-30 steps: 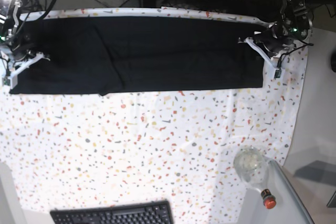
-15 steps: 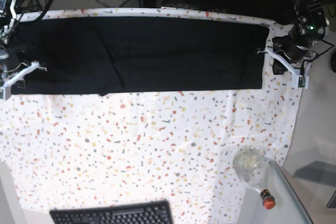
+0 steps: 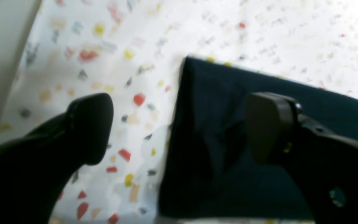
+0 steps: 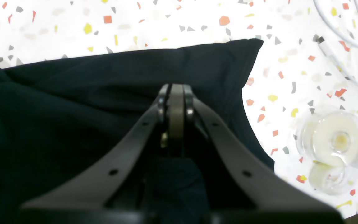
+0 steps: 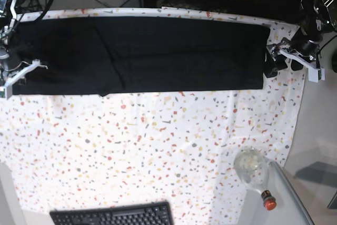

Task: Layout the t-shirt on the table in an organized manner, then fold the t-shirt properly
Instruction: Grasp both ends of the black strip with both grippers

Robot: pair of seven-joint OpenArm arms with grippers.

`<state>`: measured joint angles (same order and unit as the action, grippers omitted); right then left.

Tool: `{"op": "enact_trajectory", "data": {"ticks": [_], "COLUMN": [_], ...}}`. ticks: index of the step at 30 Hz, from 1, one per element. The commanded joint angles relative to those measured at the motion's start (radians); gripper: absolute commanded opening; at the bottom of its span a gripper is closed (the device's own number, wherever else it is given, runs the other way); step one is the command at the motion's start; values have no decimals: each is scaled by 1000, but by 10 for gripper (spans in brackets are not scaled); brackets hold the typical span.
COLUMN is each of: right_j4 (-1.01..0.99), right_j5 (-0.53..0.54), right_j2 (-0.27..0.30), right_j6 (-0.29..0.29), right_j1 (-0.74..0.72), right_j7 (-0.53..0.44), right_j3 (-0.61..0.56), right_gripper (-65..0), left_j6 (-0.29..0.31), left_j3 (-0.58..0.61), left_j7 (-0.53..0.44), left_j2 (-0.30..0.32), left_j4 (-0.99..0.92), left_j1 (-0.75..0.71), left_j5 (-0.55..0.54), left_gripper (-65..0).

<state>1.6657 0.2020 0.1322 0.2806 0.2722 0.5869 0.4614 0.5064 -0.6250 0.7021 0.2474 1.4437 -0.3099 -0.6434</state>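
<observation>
The left hand (image 3: 179,130) stands with its two dark fingers wide apart and nothing between them: one finger (image 3: 90,124) hangs over the speckled cloth of the counter (image 3: 82,62), the other (image 3: 269,127) over the end of the black t-shirt (image 3: 216,140), whose straight edge runs between them. In the base view this left hand (image 5: 284,60) sits at the t-shirt's end on that view's right, just beside the cloth's edge. The right hand (image 4: 176,102) has its fingers pressed together, and it lies over the dark cloth near a pointed corner of the t-shirt (image 4: 73,109); whether any fold of cloth is pinched between the tips cannot be told from the wrist view (the fingers hide the spot). In the base view the right hand (image 5: 16,75) is at the opposite end of the t-shirt (image 5: 158,51), which lies spread as a long black band across the far part of the counter (image 5: 158,146), with a slanting seam or fold line left of its middle. Beside the t-shirt's corner in the right wrist view stand a clear tape dispenser (image 4: 331,146) and pale cables (image 4: 346,40). Nearer in the base view are a clear glass bottle with a red cap (image 5: 254,171) and a black keyboard (image 5: 113,214).
</observation>
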Motion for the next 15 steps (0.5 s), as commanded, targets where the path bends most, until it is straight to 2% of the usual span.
{"op": "enact_trajectory", "data": {"ticks": [1,4,7,11,15], "right_j4": [15,15,15,15,15], "right_j5": [7,7,7,7,7], "right_j2": [13,13,11,11,11], "right_j6": [3,3,3,3,3], "right_j1": [-3,5,8,9,9], "right_j7": [-20,-20,-20,-20,-20], "right_j3": [-11,-22,-22,-22,-22], "right_gripper": [-650,-650,-650,-650,-650], "left_j6": [51,128,166,192,192], "left_j3": [-5,-3,-3,15,77], "left_j7": [-14,-14,-14,-14,-14], "left_j2": [11,10,0,-30,-38], "left_j4": [-7,-67,-97,-142,-186], "left_j1": [5,24,30,67,93], "left_j5": [-22,-16,53,165,253], "left_gripper": [0,0,0,0,-12]}}
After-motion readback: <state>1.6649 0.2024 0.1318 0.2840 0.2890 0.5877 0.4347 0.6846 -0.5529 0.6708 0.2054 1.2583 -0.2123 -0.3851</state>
